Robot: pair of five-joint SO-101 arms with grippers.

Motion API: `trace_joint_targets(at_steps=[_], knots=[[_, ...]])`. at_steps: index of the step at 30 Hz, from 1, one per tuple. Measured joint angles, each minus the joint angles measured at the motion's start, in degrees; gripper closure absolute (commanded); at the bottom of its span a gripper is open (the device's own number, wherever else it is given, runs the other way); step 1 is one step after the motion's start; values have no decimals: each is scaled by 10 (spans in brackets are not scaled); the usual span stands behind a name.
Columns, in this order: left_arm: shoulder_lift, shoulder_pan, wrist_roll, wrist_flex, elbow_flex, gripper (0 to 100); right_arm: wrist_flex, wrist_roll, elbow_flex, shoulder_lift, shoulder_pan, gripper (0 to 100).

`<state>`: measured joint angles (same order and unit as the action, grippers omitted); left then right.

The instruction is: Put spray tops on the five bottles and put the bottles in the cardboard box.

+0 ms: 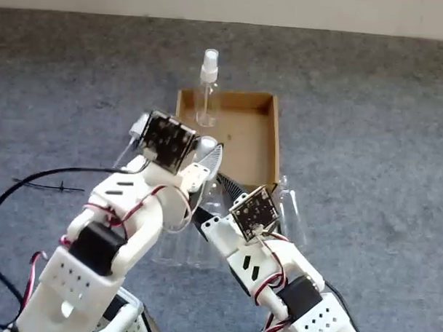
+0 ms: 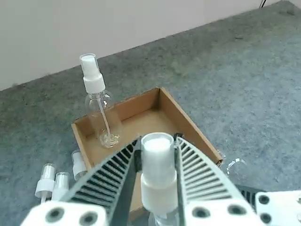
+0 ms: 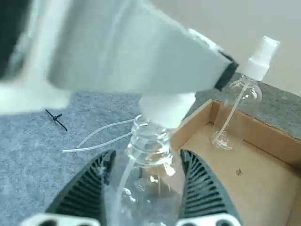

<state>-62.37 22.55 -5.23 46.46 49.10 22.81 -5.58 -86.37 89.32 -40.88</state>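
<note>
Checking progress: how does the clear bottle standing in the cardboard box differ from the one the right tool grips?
The boxed clear plastic bottle stands free in the brown cardboard box; the gripped clear plastic bottle is clamped in the right tool. The boxed bottle's white spray top is seated; the gripped bottle's white spray top, held by the left tool, leaves neck threads showing. Both are upright with tubes inside.

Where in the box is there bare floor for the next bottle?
The box floor is bare except the far corner where the capped bottle stands. Crowded outside: loose spray tops on the carpet along one side, empty bottles at the opposite near corner.
</note>
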Motion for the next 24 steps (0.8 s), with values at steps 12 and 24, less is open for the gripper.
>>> trace_joint_targets(at_steps=[12,24], knots=[[-108,-2,0,4,47,861,0,0,0,0,0,995],[-109,-8,4,4,36,822,0,0,0,0,3,995]])
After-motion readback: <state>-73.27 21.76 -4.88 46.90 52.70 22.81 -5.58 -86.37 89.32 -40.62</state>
